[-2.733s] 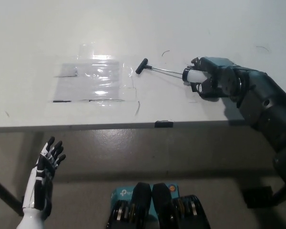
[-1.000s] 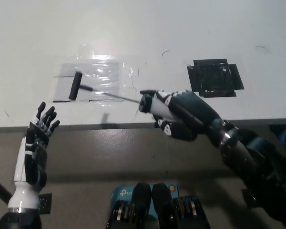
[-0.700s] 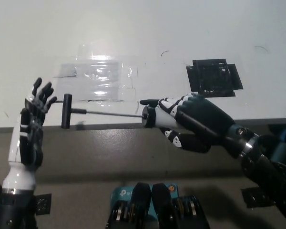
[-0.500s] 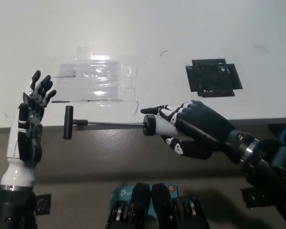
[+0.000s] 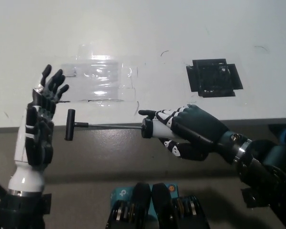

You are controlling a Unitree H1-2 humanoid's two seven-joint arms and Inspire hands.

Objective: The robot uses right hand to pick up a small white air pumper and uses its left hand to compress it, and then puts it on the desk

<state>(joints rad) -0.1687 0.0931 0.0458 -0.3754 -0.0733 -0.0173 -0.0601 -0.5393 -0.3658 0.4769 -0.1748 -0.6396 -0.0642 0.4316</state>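
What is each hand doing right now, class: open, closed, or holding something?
Left hand: open, fingers apart, beside the pump's handle, holding nothing.
Right hand: shut on the white air pump.

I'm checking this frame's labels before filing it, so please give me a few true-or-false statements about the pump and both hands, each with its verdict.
1. The right hand holds the white air pumper by its body. True.
2. The pumper's rod is pushed fully in. False: the rod is drawn out, with the black T-handle far left of the body.
3. The left hand is closed around the T-handle. False: it is open, fingers spread, just left of the handle, and no grip shows.
4. The pumper lies on the desk. False: it is held in front of the desk's near edge.
5. A black square patch sits on the desk beyond the right hand. True.
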